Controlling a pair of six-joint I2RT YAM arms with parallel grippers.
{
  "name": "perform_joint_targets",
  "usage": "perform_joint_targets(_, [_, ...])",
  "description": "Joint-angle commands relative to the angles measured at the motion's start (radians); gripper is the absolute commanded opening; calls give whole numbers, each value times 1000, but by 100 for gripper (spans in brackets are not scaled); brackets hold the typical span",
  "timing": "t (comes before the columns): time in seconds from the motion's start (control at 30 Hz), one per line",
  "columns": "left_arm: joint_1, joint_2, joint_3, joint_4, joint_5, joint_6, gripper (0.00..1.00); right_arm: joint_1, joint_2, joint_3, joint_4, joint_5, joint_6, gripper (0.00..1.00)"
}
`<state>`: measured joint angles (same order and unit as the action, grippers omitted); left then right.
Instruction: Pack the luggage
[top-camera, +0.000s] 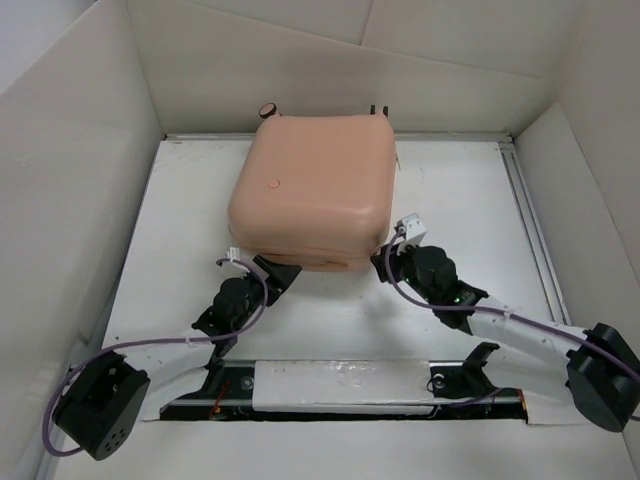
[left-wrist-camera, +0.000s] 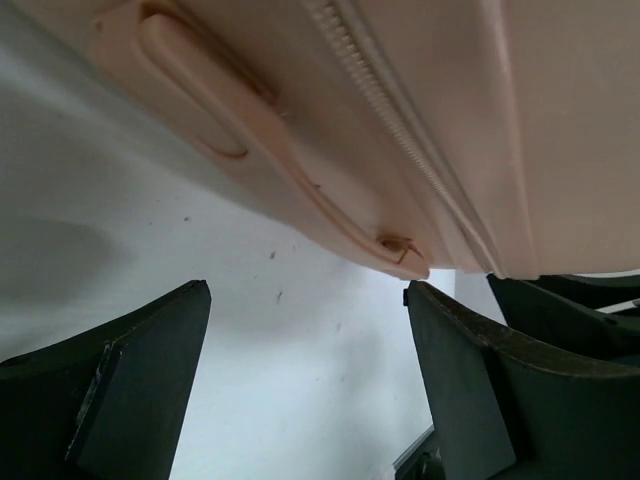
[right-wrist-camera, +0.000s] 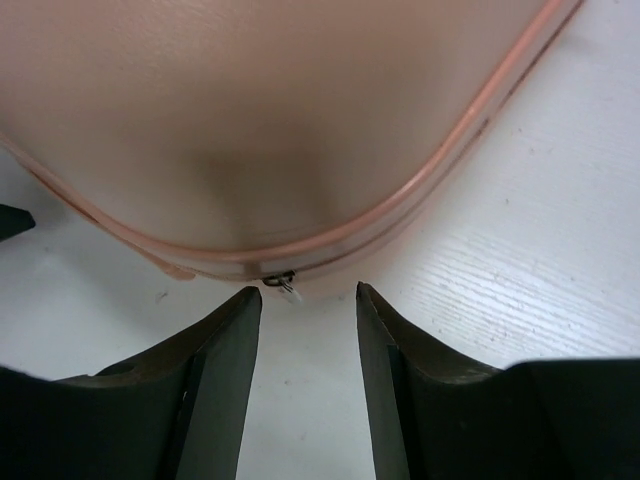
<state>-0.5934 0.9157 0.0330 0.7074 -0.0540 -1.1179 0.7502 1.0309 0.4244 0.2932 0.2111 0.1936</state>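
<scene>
The luggage (top-camera: 315, 190) is a salmon-pink hard-shell suitcase lying flat and closed on the white table (top-camera: 470, 210). My left gripper (top-camera: 270, 268) is open and empty at its near left corner. In the left wrist view the gripper (left-wrist-camera: 307, 288) sits just below the luggage's side (left-wrist-camera: 450, 120), with its moulded handle (left-wrist-camera: 200, 100) and zipper line (left-wrist-camera: 400, 130) above. My right gripper (top-camera: 385, 262) is open at the near right corner. In the right wrist view the gripper (right-wrist-camera: 308, 290) faces the luggage's rounded corner (right-wrist-camera: 280, 120), and a small zipper pull (right-wrist-camera: 285, 285) hangs just ahead of the fingertips.
White walls (top-camera: 60, 180) enclose the table on the left, back and right. A metal rail (top-camera: 525, 210) runs along the right side. A wheel (top-camera: 267, 109) sticks out at the luggage's far edge. The arms' base bar (top-camera: 340, 385) lies at the near edge.
</scene>
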Motion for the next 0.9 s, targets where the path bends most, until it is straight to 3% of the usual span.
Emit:
perform_joint_targets(0.0, [6,31,2,144,8,-13,77,-15,21,-10,162,-116,-65,49])
perform_joint_targets(0.43, [24,276,48,331,-1,-25,65,-81,51,-68,244,-219,-45,43])
perform_joint_targets(0.87, [24,367,68,443,17,-34,55,-91,124,-61,323,-242,-56,38])
